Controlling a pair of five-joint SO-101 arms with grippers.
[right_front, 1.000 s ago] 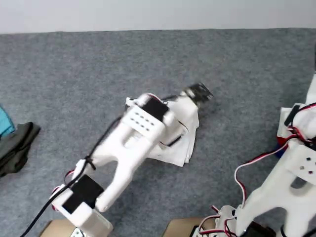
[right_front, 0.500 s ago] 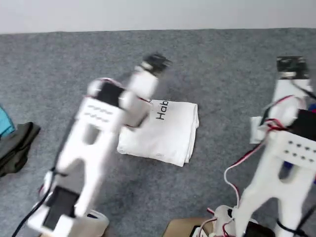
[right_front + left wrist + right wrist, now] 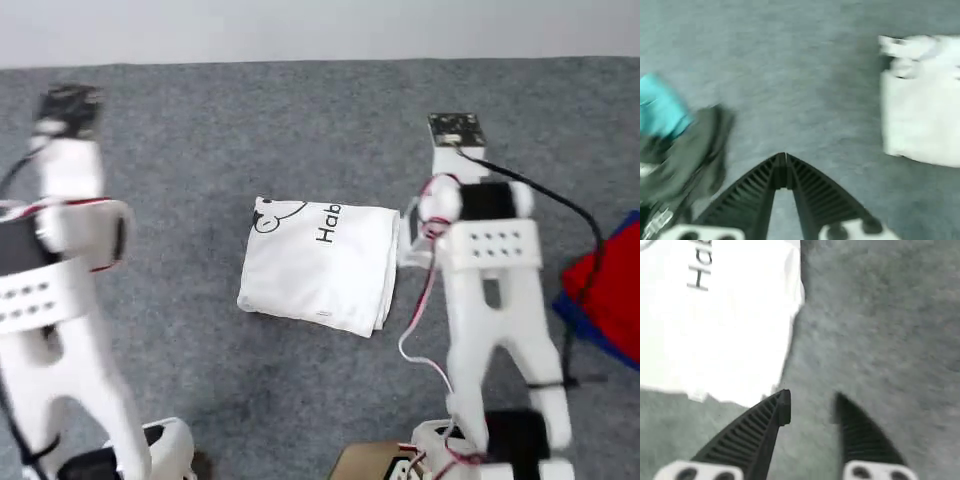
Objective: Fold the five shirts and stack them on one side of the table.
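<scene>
A folded white shirt (image 3: 325,265) with black print lies flat in the middle of the grey table. My left arm (image 3: 60,250) stands at the table's left side, well clear of the shirt. Its gripper (image 3: 785,172) is shut on nothing and hangs over bare table. In the left wrist view, a teal shirt (image 3: 660,107) and a dark shirt (image 3: 687,150) lie bunched together, and the white shirt (image 3: 922,100) lies farther off. My right arm (image 3: 485,260) stands just right of the white shirt. Its gripper (image 3: 810,410) is open above the table beside the white shirt's edge (image 3: 725,320).
A red shirt (image 3: 610,275) on a blue one (image 3: 590,325) lies at the table's right edge. A pale wall (image 3: 320,30) runs along the far side. Cables hang from the right arm near the front edge.
My left arm has swung off the white shirt to the table's left side. My right arm has come in from the right edge to the shirt's right side, uncovering the red and blue shirts.
</scene>
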